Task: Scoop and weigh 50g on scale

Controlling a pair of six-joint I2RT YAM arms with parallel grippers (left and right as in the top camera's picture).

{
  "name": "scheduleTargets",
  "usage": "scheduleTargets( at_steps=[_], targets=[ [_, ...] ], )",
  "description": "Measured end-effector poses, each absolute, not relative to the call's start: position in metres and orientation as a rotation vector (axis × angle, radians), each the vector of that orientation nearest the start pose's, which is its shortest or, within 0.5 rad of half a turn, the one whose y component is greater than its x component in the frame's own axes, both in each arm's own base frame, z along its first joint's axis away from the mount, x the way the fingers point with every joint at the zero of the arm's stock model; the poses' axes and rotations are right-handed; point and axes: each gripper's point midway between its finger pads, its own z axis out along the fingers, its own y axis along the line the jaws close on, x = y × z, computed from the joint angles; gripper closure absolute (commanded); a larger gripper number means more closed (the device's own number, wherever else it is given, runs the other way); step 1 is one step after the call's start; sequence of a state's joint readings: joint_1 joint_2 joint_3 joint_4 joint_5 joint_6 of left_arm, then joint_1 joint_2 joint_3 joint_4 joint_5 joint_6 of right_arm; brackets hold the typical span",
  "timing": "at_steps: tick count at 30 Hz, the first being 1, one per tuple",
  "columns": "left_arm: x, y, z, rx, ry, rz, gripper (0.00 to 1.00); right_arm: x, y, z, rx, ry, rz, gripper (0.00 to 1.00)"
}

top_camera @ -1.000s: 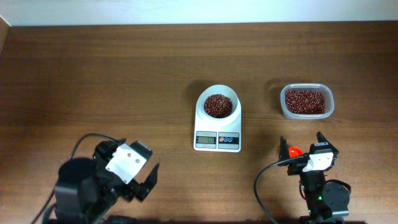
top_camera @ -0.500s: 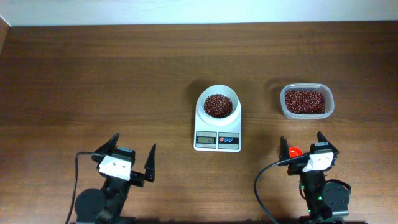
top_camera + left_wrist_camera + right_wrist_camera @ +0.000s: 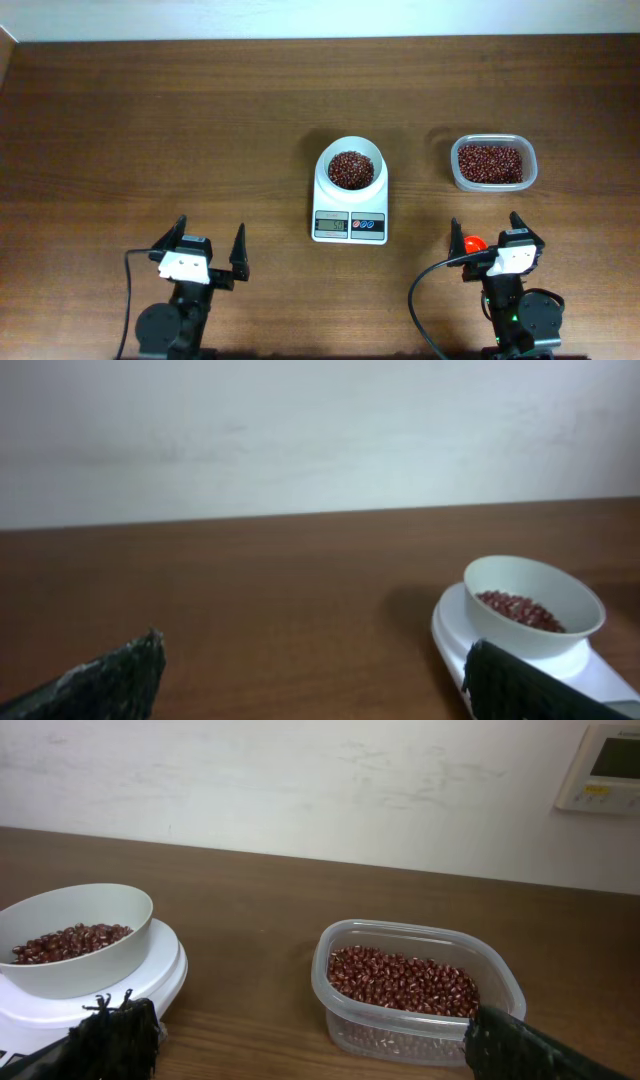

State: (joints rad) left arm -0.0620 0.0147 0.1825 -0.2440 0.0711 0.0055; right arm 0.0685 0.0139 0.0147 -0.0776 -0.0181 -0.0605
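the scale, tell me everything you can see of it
The scale is a small white, plastic-looking unit lying flat near the table's middle. Its front edge carries a grey display, digits unreadable, and blue and red buttons. A round white bowl partly filled with red beans sits on it. Nothing else touches it.

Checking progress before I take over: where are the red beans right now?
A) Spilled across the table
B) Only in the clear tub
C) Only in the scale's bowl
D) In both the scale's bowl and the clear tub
D: beans lie in the white bowl on the scale, and the clear tub to its right also holds some.
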Motion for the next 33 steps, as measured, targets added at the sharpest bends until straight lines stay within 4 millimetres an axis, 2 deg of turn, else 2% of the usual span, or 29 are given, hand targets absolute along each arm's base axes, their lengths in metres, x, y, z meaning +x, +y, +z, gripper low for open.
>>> scheduleTargets(
  at_steps=[5,13,19,22,33],
  targets=[
    [0.239,-0.027,0.174,0.109,1.654,-0.100,0.01,0.245,0.020,0.158,-0.120,1.643,0.021,0.01],
    [0.242,-0.020,0.157,0.077,1.687,-0.065,0.01,0.245,0.020,0.158,-0.121,1.643,0.021,0.01],
    [0.245,-0.019,0.164,0.073,1.638,-0.062,0.01,0.245,0.020,0.158,-0.120,1.643,0.021,0.01],
    [0.245,-0.018,0.158,0.071,1.649,-0.060,0.01,0.245,0.020,0.158,-0.120,1.643,0.021,0.01],
    [0.246,-0.013,0.158,0.078,1.649,-0.024,0.01,0.245,0.020,0.158,-0.120,1.643,0.021,0.01]
  ],
)
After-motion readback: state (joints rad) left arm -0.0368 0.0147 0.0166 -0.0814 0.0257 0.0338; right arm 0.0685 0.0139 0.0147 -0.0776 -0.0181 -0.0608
